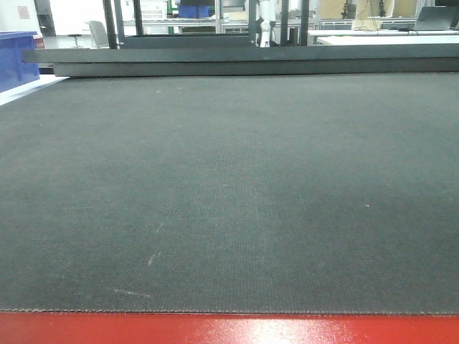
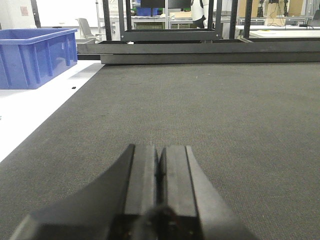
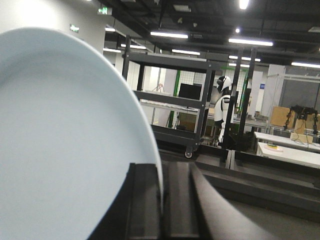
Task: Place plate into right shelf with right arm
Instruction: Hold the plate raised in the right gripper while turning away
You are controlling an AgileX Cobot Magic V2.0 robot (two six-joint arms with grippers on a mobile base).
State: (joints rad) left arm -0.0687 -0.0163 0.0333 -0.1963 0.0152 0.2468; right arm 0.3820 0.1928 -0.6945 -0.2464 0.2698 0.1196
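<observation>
1. Right wrist-mounted view: my right gripper (image 3: pixel 162 172) has its fingers (image 3: pixel 145 200) pinched on the rim of the plate (image 3: pixel 65 140). The rim runs down into the narrow slot between them.
2. The plate stands on edge and leans a little. Its pale bluish-white face fills the left half of this view, and I cannot tell what lies beneath it.
3. Past the plate I see a black wheeled cart (image 3: pixel 170 100) with several levels. Just to the right of the cart is a white humanoid figure (image 3: pixel 223 107). Both are well apart from the gripper.
4. Left wrist-mounted view: my left gripper (image 2: pixel 160 155) has its fingers pressed together, with only a thin seam between them. It sits low over the dark mat (image 2: pixel 225 110).
5. To its left the mat gives way to a white surface (image 2: pixel 30 115) that carries a blue bin (image 2: pixel 35 55).
6. Exterior front-facing view: the same mat fills the picture. The red table edge (image 1: pixel 229 330) runs along the bottom, and a corner of the blue bin shows at far left.
</observation>
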